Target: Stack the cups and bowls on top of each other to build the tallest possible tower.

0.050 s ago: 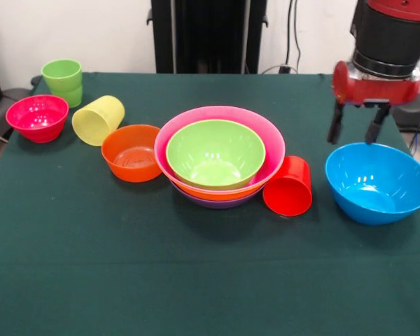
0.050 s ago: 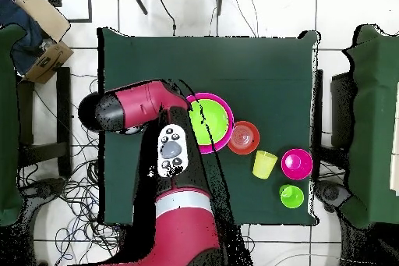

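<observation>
Green table [image 1: 196, 280], red cup [image 1: 288, 186] against tower [image 1: 219, 155]

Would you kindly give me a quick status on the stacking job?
Tool open, empty, hovering above blue bowl's far rim. Tower four bowls, lime green innermost. Red cup on its side against the tower, clear of the tool.

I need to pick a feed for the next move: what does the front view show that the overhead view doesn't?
Only the front view shows the open gripper, the large glossy blue plastic bowl and the tipped red plastic cup. Only the overhead view shows the red arm covering that side. Both show the nested bowl tower, lime-green innermost.
</observation>
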Available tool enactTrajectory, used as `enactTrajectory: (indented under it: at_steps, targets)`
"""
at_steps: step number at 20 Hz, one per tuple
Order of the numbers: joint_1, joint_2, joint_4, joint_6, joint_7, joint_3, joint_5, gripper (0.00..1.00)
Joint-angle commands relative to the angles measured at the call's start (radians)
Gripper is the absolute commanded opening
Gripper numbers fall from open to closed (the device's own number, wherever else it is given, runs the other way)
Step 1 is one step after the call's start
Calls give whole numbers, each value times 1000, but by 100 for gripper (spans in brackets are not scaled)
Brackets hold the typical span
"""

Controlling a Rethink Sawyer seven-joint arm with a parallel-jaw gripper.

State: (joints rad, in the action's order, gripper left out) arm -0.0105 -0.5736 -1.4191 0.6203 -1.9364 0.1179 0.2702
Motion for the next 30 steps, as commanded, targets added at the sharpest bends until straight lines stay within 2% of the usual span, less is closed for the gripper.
enactTrajectory:
  at_steps: [1, 5, 7, 18, 23, 27, 30]
  targets:
    - [-15, 23, -80, -168, -59, 12, 89, 100]
    - [-8, 5, -112, -326, -67, -10, 105, 100]
    - [1, 2, -118, -354, -50, -12, 107, 100]
    - [111, -49, -183, -338, 56, 80, 88, 100]
    - [120, -53, -205, -347, 55, 88, 100, 100]
    - [93, -20, -190, -373, 0, 54, 90, 100]
    - [31, 17, -153, -389, -42, -8, 96, 100]
